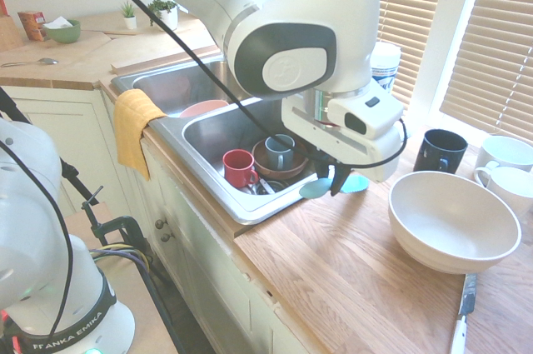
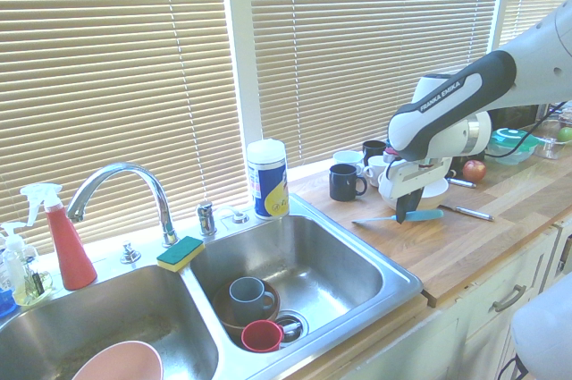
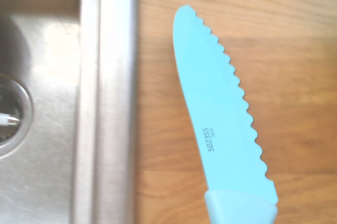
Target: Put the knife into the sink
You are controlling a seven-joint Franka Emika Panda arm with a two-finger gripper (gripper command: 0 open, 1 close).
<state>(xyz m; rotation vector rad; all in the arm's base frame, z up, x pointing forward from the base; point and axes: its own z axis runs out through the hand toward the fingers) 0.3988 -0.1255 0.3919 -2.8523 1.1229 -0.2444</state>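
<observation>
the first exterior view looks from high at the counter's (image 1: 333, 271) front edge, close behind the arm, along the worktop toward the sink (image 1: 200, 133) and the far corner. the second exterior view looks from over the sink's (image 2: 393, 277) far basin, facing back along the window edge toward the arm. both share the near basin and the counter (image 2: 465, 246) beside it. the wrist view looks straight down, close, on the sink's rim (image 3: 105, 97) and the knife (image 3: 221, 118).
</observation>
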